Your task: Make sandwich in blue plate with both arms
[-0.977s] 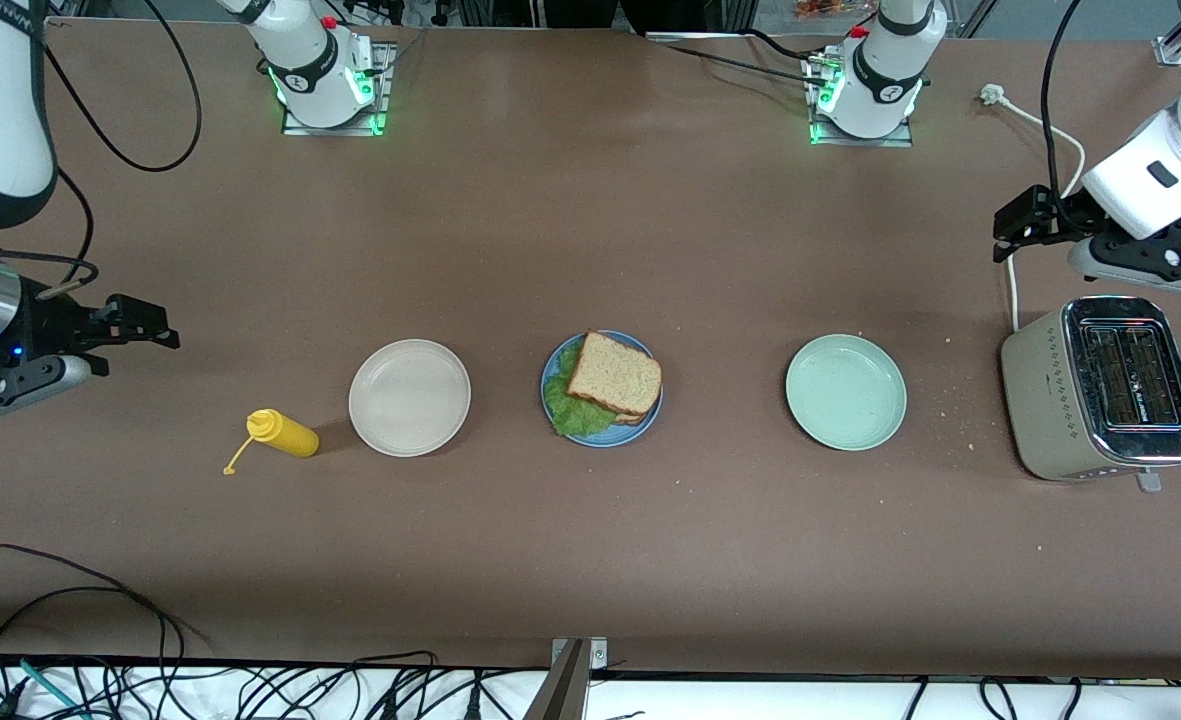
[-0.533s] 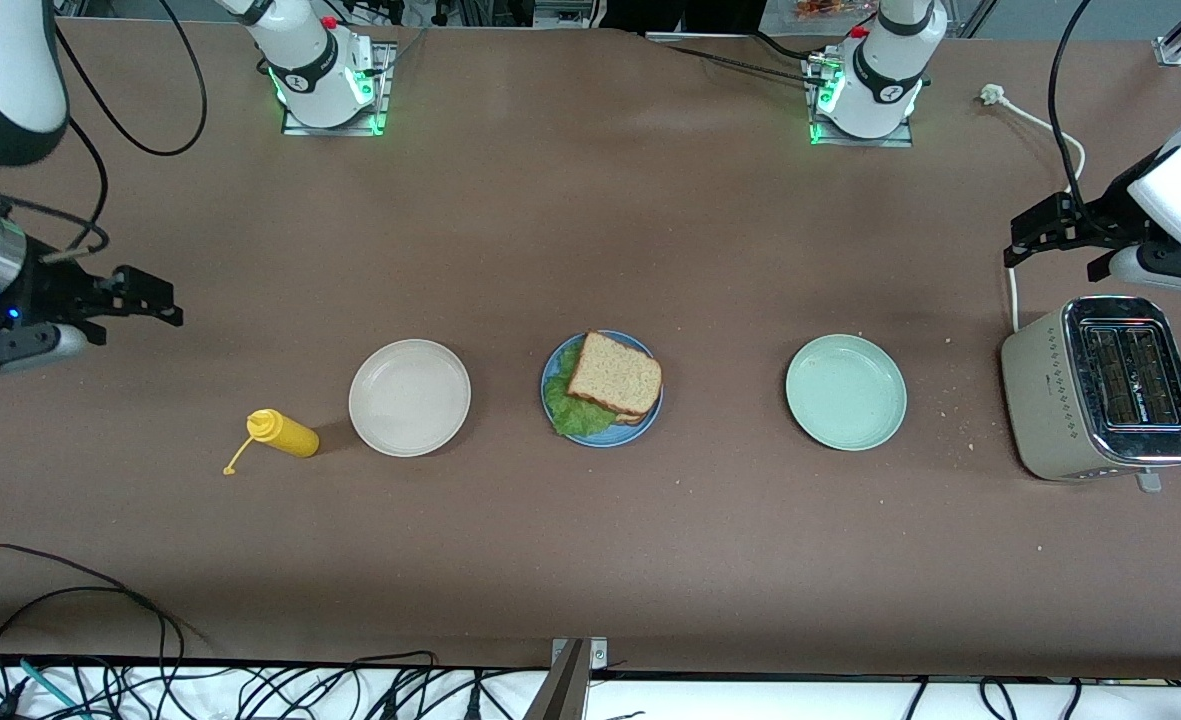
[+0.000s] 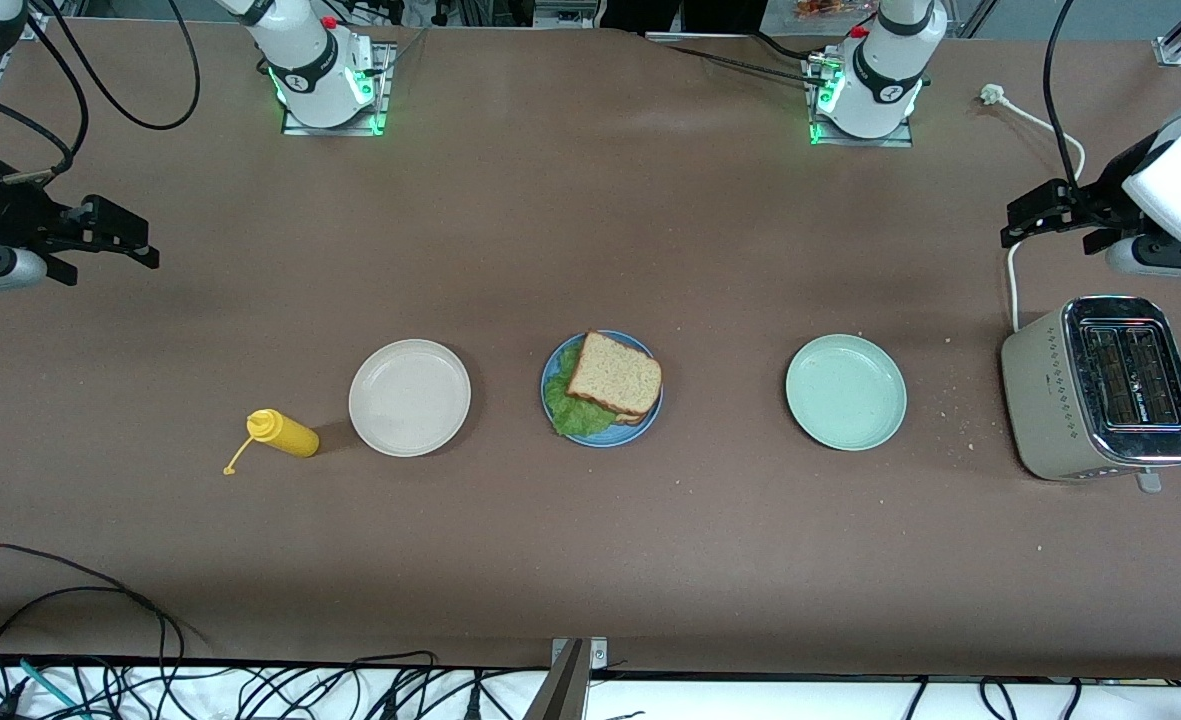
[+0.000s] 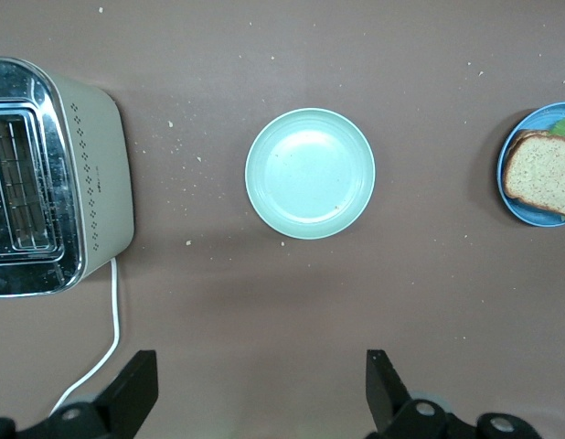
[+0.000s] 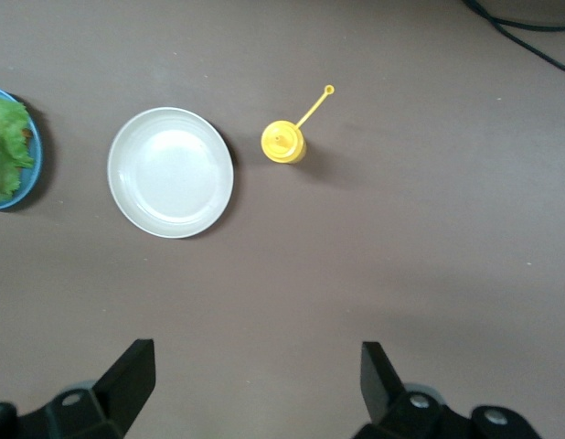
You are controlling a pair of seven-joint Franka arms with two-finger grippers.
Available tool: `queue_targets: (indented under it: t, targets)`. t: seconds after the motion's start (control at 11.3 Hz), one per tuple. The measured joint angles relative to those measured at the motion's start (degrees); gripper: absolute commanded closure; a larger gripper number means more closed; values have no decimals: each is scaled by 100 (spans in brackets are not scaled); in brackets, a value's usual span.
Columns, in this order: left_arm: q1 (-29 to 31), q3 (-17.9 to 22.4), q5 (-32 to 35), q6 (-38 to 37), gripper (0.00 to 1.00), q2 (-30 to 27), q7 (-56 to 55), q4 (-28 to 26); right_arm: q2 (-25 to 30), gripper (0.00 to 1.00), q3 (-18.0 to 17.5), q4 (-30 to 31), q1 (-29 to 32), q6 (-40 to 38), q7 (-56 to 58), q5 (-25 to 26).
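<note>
The sandwich [image 3: 614, 383] sits assembled on the blue plate [image 3: 554, 374] at mid-tabletop: a bread slice on top, green lettuce [image 3: 568, 412] spilling out at the plate's camera-facing rim, and the edge of a lower slice just visible under the top one.

The front view alone shows the full row. From the right arm's end it runs: yellow squeeze bottle [image 3: 283, 433] lying on its side, cream plate [image 3: 409, 397], blue plate, mint plate [image 3: 845, 391], toaster [image 3: 1100, 388] near the table edge at the left arm's end. The two arm bases stand along the table's robot-side edge.

Left gripper [image 3: 1033, 208]: up in the air near the table edge at the left arm's end, over bare tabletop and the toaster's white cord [image 3: 1013, 290]. Fingers spread wide, nothing between them. The left wrist view looks straight down on the toaster, mint plate and one part of the blue plate with bread. It also picks up scattered crumbs around the mint plate.

Right gripper [image 3: 115, 232]: in the air near the table edge at the right arm's end, over bare tabletop. Fingers spread wide, holding nothing. The right wrist view shows the cream plate, the bottle with its tethered cap [image 5: 328, 90] trailing off, and only the lettuce side of the blue plate.
</note>
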State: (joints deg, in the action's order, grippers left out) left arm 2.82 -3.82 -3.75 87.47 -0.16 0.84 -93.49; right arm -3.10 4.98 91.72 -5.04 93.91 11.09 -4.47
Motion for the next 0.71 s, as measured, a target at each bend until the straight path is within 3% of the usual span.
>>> queue_targets:
  t: [0.18,0.44,0.71]
  targets:
    - [-4,-1,20,-1,0,-5,-37,19,-2,0,-37,37,0,0,-7,341]
    - [8,11,22,4,0,-6,-40,72,-2,0,-69,47,-1,0,-23,381]
    - [36,122,41,3,0,-18,-67,496,8,0,-113,23,-1,-41,-24,383]
